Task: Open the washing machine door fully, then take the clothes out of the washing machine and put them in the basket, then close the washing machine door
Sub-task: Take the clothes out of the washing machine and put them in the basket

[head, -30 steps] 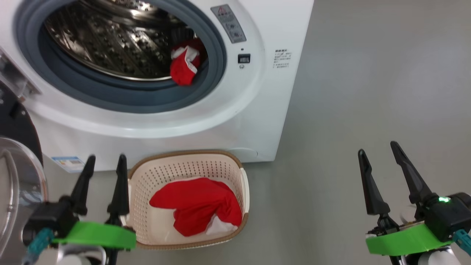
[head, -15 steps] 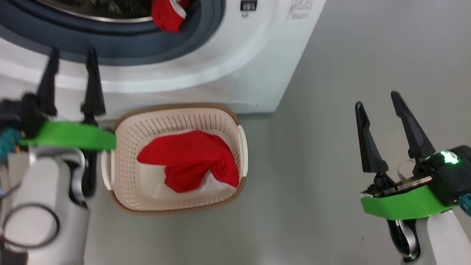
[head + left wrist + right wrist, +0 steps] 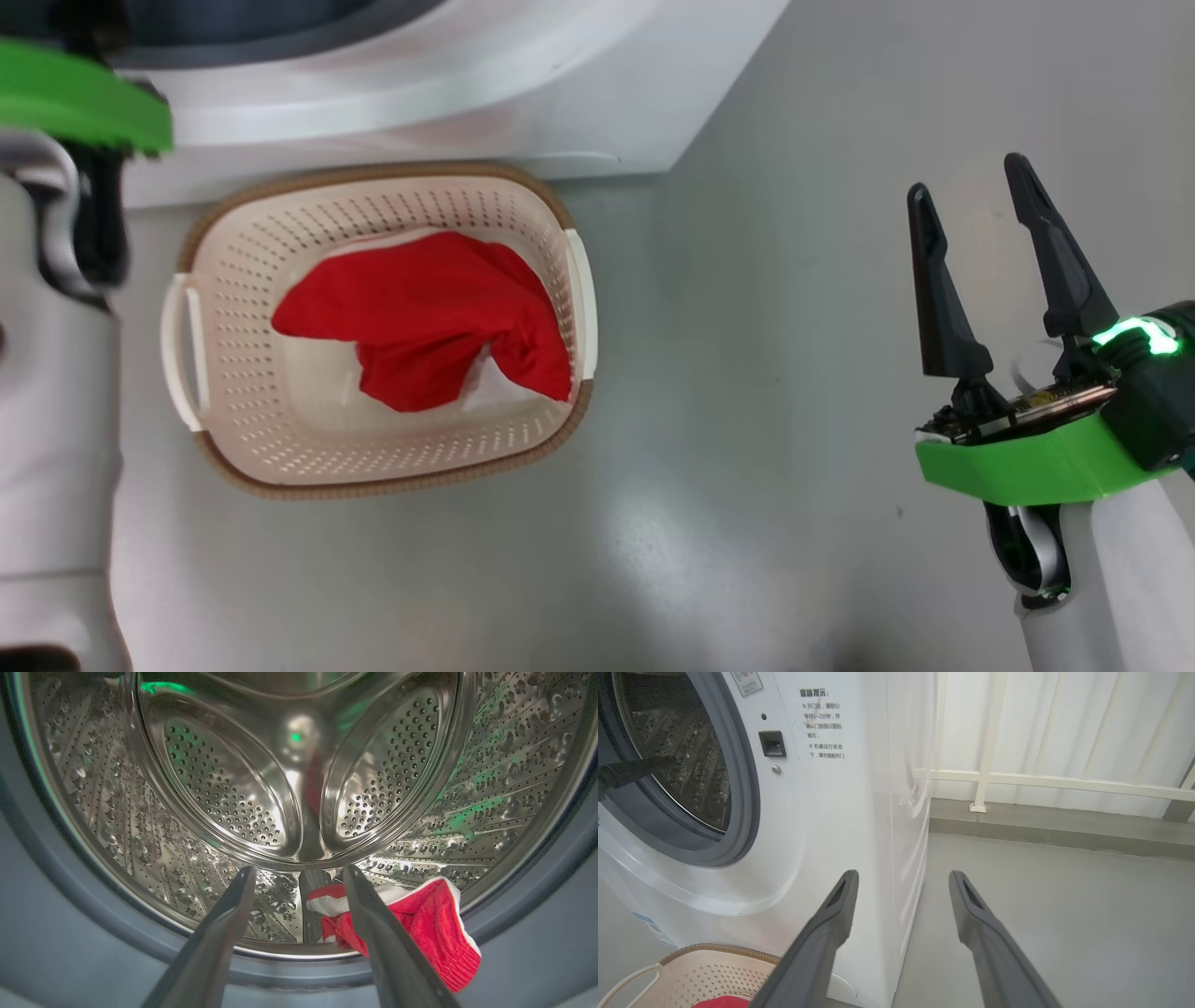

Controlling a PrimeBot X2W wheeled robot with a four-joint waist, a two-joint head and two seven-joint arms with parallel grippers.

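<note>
Left gripper was spread and empty, its fingers pointing into the mouth of the washing machine, tips over the lower lip of the steel drum. Clothes, red with white trim, lay on that lip and draped onto the machine's grey gasket. They sat partly behind the finger on the right in the wrist view; contact could not be told. Right gripper was spread too, holding nothing, over bare floor well off the machine's front corner. Basket sat right at the machine's foot with a red bundle inside. Grey floor was smooth, glossy and open along the machine's side. Past the machine were a low curb and a white railing.
</note>
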